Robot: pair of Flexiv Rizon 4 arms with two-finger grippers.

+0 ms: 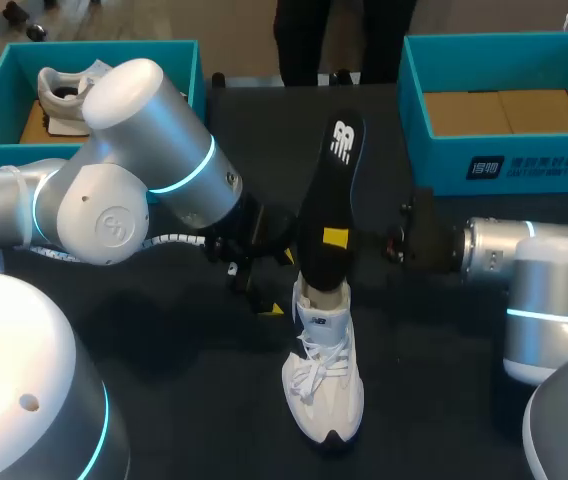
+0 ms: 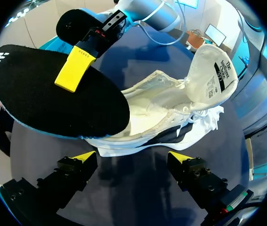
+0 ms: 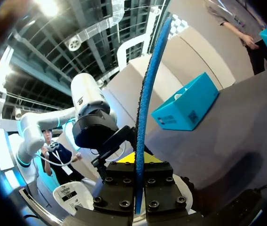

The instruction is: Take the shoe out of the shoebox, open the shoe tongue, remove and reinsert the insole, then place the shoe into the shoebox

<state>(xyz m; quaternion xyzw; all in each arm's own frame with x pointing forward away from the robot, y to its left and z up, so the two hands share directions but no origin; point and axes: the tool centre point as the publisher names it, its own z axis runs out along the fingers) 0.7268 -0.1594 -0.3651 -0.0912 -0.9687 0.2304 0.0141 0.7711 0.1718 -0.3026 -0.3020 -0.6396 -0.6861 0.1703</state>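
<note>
Right hand (image 1: 336, 238) clamped on insole (image 1: 330, 170), lower end at opening of shoe (image 1: 324, 385), which stands at middle of table (image 1: 164, 350). Left hand (image 2: 133, 157) released, beside shoe, not touching. Risks: unbraced shoe tips or slides under push; insole buckles against collar; tongue (image 2: 213, 75) folds inward.

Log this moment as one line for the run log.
right gripper: shut on insole, held upright | insole: lower end at opening of shoe | left gripper: open, beside shoe | shoe: on table, tongue folded back
</note>
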